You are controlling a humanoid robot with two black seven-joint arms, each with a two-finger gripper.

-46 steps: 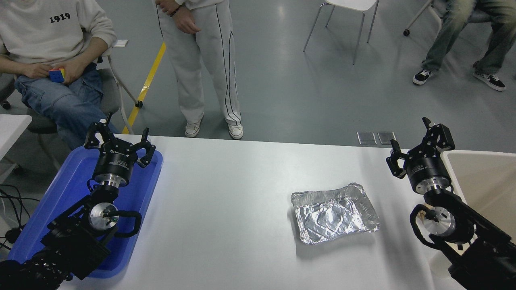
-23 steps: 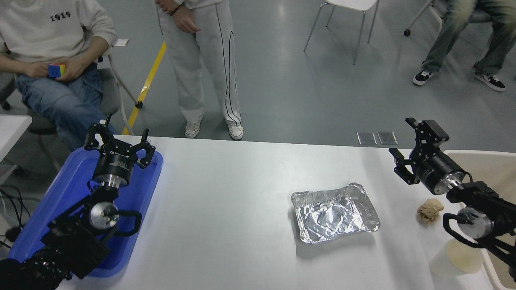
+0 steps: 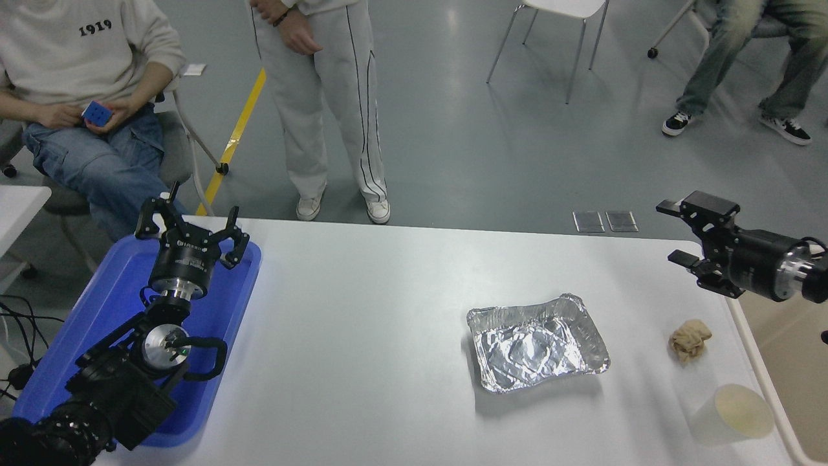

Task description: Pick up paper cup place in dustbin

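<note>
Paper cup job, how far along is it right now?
Nothing is done yet: the paper cup stands on the table's near right corner, beside the dustbin. Nothing is in hand either; the right gripper hangs open and empty above the table's right edge, the left gripper over the blue tray. Grasping and dropping remain.

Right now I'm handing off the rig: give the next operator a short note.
Left tool: open, empty, parked over the blue tray.
Right tool: open, empty, up at the right edge, above the table, far from the cup.
Paper cup: upright on the table's near right corner, beside the dustbin.
Crumpled paper ball and foil tray lie nearby.
Done: nothing grasped. Left: grasp the cup, drop it in the dustbin.
</note>
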